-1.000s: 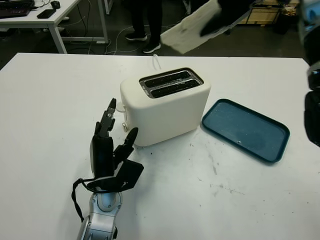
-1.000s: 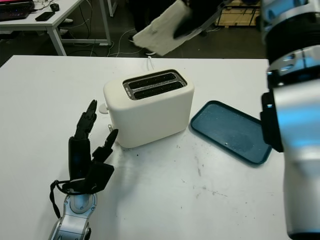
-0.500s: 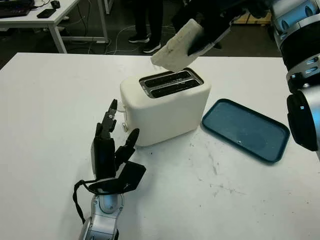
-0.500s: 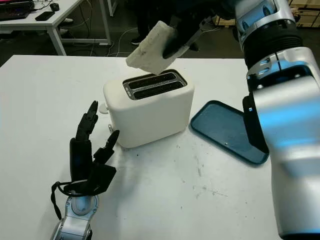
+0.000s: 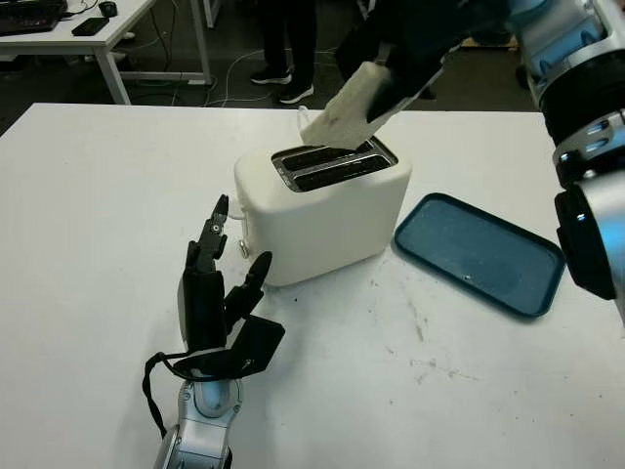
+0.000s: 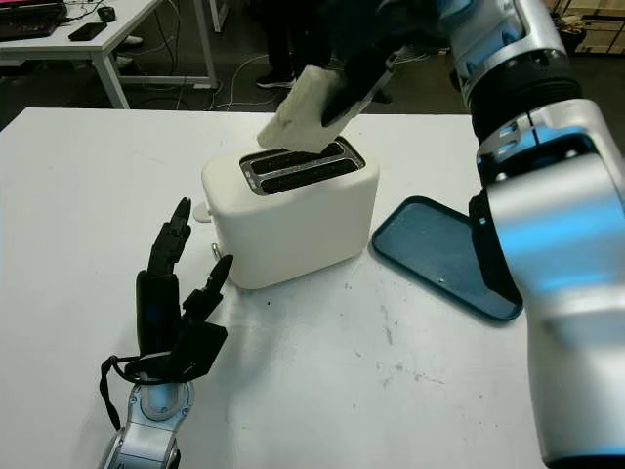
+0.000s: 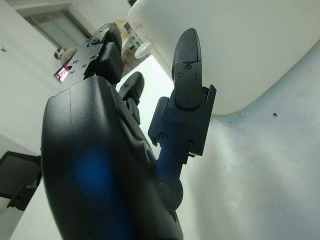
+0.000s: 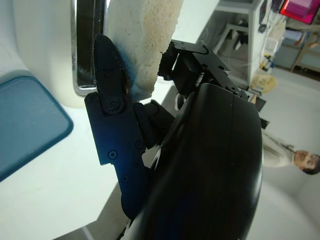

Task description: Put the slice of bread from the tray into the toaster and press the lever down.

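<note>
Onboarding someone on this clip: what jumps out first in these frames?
The right hand, raised over the middle of the table, holds the slice of bread tilted, its lower corner at the slots of the white toaster. The open left hand stands on the near left of the table, beside the toaster's end. To the toaster's right lies the blue tray.

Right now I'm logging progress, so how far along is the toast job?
Done: the bread is off the blue tray. In hand: the right hand holds the slice tilted, lower corner at the toaster slots, not yet in. Left: seat the slice and press the lever. The left hand is open beside the toaster.
</note>
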